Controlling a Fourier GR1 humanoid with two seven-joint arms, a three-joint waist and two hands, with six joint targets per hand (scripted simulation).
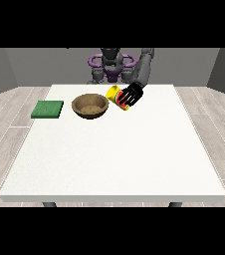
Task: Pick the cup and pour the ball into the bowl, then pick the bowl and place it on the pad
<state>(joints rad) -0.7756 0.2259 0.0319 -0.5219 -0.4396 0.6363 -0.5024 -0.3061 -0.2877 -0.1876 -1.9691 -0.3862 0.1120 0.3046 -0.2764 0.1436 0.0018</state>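
A yellow cup [114, 92] with a red band is tipped on its side, its mouth turned left towards the bowl. The hand at the view's right [130, 96] has its black fingers curled round the cup and holds it just right of the bowl's rim. The brown wooden bowl [90, 106] stands on the white table [114, 149] at the back centre. A green square pad [48, 109] lies flat to the bowl's left. I cannot see the ball. The other hand does not show.
The robot's torso stands behind the table's far edge. The wide front half of the white table lies between the bowl and the near edge.
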